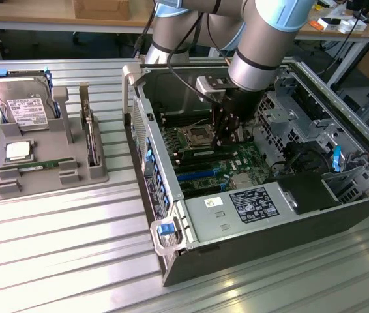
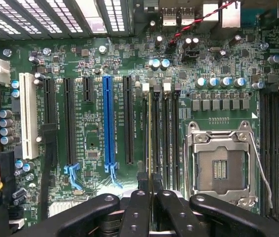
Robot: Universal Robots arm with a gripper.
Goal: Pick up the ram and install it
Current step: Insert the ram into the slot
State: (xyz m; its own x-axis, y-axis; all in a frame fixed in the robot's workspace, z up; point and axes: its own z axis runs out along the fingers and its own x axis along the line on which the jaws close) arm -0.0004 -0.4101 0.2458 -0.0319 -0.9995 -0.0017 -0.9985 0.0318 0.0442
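My gripper (image 1: 227, 135) reaches down into the open computer case (image 1: 269, 215), over the motherboard (image 2: 95, 74). Its black fingers (image 2: 138, 197) stand almost together. Between them I see the ram (image 2: 150, 128) edge-on, as a thin greenish-gold strip. The strip runs along one of the black memory slots (image 2: 161, 133) beside the open processor socket (image 2: 221, 168). The gripper is shut on the strip's near end. I cannot tell whether the ram is pressed fully into the slot. In the exterior view the fingers hide only the held end of the ram.
A grey parts tray (image 1: 47, 179) stands on the ribbed metal table at the exterior view's left. It holds a silver hard drive (image 1: 25, 104), a square processor chip (image 1: 17, 151) and another green stick (image 1: 41, 165). A blue expansion slot (image 2: 109, 123) and a white one (image 2: 28, 116) lie nearby.
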